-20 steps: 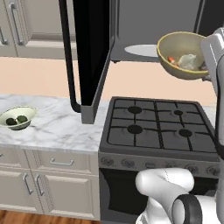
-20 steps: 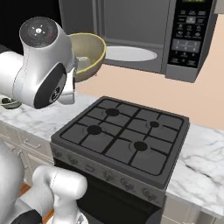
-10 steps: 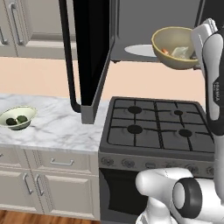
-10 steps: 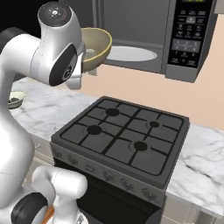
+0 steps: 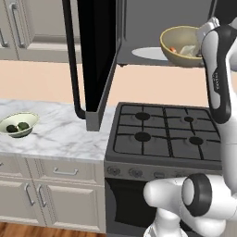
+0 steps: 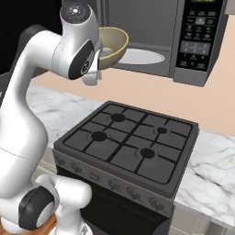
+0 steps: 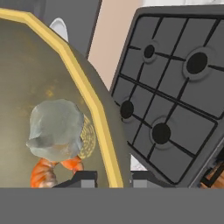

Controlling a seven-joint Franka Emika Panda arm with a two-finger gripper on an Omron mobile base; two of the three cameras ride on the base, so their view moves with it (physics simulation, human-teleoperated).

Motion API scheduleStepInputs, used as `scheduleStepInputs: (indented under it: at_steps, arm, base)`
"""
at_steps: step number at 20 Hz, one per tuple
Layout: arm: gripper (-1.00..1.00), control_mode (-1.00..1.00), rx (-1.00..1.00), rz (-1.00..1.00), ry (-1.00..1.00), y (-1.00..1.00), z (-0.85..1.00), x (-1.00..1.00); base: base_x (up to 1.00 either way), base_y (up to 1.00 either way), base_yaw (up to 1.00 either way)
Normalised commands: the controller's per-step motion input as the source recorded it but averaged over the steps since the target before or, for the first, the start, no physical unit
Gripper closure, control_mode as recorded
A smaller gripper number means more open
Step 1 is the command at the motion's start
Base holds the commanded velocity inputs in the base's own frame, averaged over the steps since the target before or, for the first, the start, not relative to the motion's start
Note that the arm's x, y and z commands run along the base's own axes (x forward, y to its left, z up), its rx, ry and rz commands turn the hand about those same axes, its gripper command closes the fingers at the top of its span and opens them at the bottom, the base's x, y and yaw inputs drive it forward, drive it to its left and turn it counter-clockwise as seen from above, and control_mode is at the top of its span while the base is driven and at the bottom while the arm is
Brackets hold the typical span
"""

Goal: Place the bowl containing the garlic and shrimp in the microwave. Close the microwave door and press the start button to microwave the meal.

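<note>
Fingers (image 7: pixel 113 178) pinch the rim of the bowl (image 5: pixel 181 45), held aloft at the microwave (image 6: pixel 151 32) mouth, above the stove (image 5: pixel 169 139). Garlic (image 7: pixel 56 129) and shrimp (image 7: pixel 52 169) inside. Microwave door (image 5: pixel 95 55) stands open, left. Green-lump bowl (image 5: pixel 18 125) on worktop (image 5: pixel 60 134).

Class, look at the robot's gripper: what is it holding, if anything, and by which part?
The gripper holds the tan bowl by its yellowish rim, one fingertip inside the wall and one outside. The garlic and shrimp lie in it.

Two base cameras look forward from behind the arm, left and right, sharing the stove (image 5: pixel 169 139) and microwave (image 6: pixel 151 41); the hand camera sits close over the bowl (image 7: pixel 52 87).
</note>
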Motion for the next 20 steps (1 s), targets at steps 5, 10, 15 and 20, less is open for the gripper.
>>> scheduleStepInputs:
  at_steps: [5, 10, 15, 20]
  arm:
    - [1.00, -1.00, 0.04, -0.02, 0.04, -0.14, -0.04, 0.47]
    - [1.00, -1.00, 0.09, 0.00, 0.06, -0.07, -0.06, 0.46]
    - [1.00, -1.00, 0.08, 0.00, 0.03, -0.02, 0.00, 0.44]
    - [1.00, -1.00, 0.07, 0.00, 0.00, -0.04, 0.00, 0.40]
  base:
    - [0.00, 0.00, 0.00]
    - [0.00, 0.00, 0.00]
    - [0.00, 0.00, 0.00]
    - [0.00, 0.00, 0.00]
